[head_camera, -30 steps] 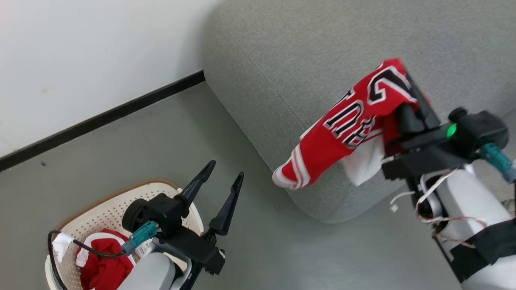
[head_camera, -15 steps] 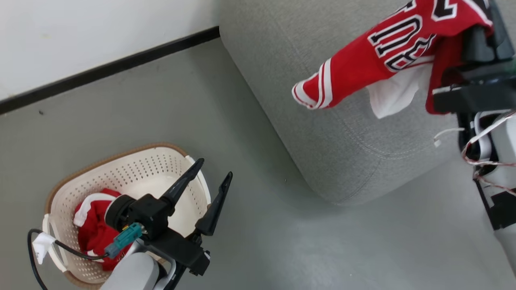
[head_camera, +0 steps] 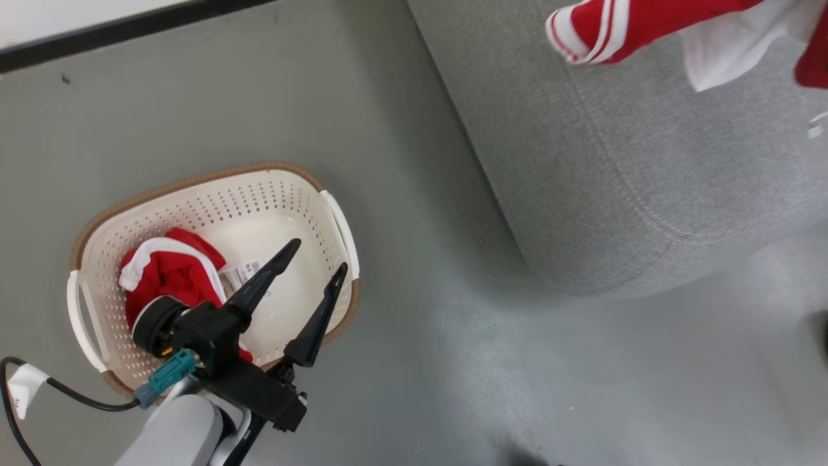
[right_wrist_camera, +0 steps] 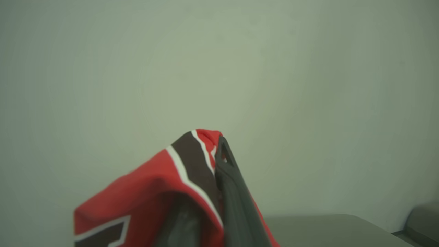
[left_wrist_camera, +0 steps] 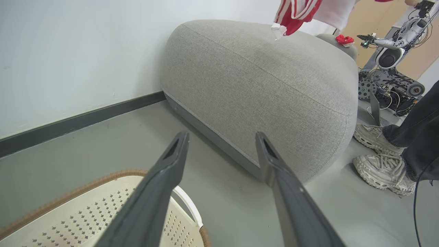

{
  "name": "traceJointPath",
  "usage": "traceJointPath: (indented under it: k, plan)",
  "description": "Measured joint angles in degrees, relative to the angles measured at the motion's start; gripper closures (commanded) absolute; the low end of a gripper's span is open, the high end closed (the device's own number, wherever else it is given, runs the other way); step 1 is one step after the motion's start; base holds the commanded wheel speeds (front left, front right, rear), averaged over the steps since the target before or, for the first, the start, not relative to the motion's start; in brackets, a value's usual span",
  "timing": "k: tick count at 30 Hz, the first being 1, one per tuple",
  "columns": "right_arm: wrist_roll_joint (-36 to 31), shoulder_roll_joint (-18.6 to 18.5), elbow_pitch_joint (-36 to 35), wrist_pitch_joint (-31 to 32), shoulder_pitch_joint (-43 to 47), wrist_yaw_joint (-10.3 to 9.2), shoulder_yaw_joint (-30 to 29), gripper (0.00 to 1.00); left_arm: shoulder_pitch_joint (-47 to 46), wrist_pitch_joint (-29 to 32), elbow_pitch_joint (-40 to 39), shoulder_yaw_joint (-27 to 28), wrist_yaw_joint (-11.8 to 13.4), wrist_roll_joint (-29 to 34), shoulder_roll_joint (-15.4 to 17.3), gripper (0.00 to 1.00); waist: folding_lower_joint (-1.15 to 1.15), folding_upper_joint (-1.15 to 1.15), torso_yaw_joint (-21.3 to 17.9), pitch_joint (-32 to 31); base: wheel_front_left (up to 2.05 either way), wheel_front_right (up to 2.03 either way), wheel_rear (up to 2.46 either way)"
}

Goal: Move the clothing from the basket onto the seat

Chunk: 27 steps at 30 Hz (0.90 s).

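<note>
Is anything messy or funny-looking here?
The red jersey hangs in mid-air above the grey seat, pinched in the right jaws, not lying flat. Another red garment sits crumpled in the basket.

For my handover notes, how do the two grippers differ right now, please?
The left gripper is open and empty above the basket; the right gripper is shut on the red jersey. The left gripper faces the seat, the right gripper a pale wall. Both have dark fingers.

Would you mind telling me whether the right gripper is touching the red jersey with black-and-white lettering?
Touching. The right wrist view shows the right gripper shut on the red jersey, its fabric draped over the dark fingers.
</note>
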Motion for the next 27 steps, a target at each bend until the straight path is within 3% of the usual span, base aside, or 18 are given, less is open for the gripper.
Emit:
traceJointPath:
  k: [9,19,27]
  plan:
    - [-1.56,-3.78,1.83,3.21,-3.11,-0.43,-6.41,1.00,-1.32,0.00,-1.30,-0.55,0.00,-0.58,2.27,0.00,0.00,0.00,2.46,5.17,0.00,0.00,0.00]
    - [-5.94,-5.88,1.37,8.00,-6.28,-0.44,-11.98,1.00,-2.04,0.00,-2.29,-2.16,0.00,-1.23,4.60,0.00,-0.01,-0.01,4.65,9.37,0.00,0.00,0.00]
    - [-9.72,-6.04,0.21,12.23,-6.72,-0.44,-20.72,1.00,-1.99,0.00,-2.32,-2.61,0.00,-1.93,6.10,0.00,-0.01,0.00,6.24,12.29,0.00,0.00,0.00]
